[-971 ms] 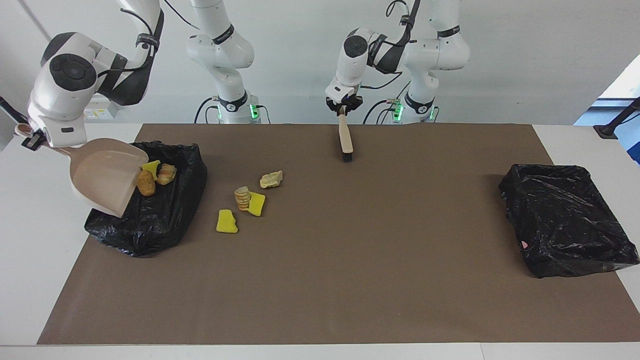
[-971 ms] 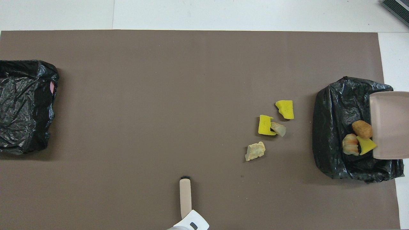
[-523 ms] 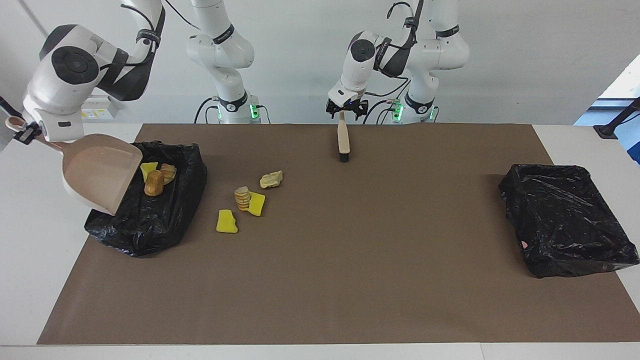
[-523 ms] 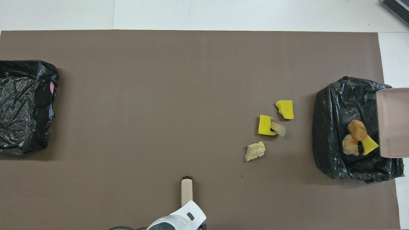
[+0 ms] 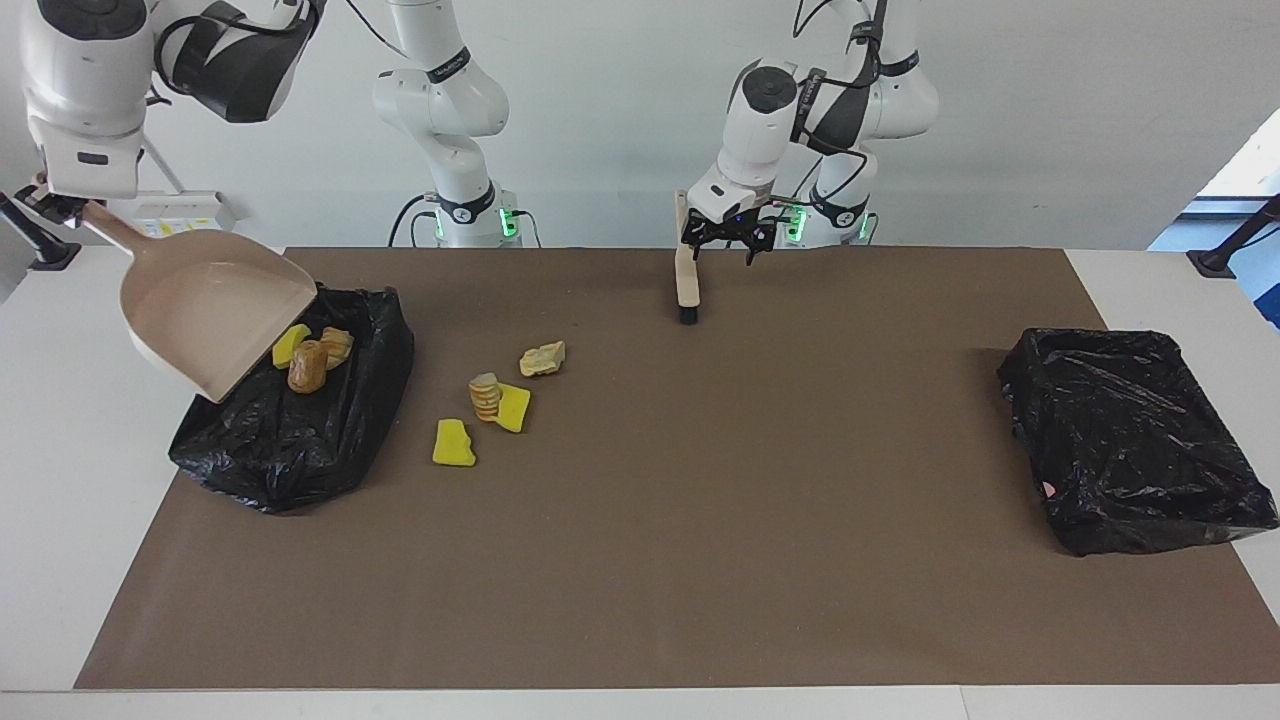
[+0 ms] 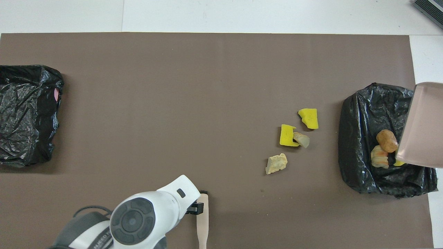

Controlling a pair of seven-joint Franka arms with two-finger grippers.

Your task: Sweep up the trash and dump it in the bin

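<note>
Over the black bin (image 5: 300, 430) at the right arm's end, the beige dustpan (image 5: 215, 320) has risen and tipped back, its handle pinched in the right gripper (image 5: 62, 205); three scraps (image 5: 310, 355) now lie dumped inside. By the robots, the left gripper (image 5: 728, 238) has spread and let go the brush (image 5: 687, 285). Four scraps (image 5: 492, 400) wait on the mat beside the bin, so more sweeping looks due.

Seven scraps of trash: three in one bin (image 5: 300, 440), namely a yellow sponge (image 5: 290, 344), a brown lump (image 5: 307, 366) and an orange-striped lump (image 5: 337, 345); four on the mat (image 5: 700, 500), namely two yellow sponges (image 5: 453, 444) (image 5: 514, 407) and two tan lumps (image 5: 485, 396) (image 5: 543, 358). Two black-lined bins, the second (image 5: 1130, 450) holding no scraps. One dustpan (image 5: 215, 320). One brush (image 5: 687, 280).
</note>
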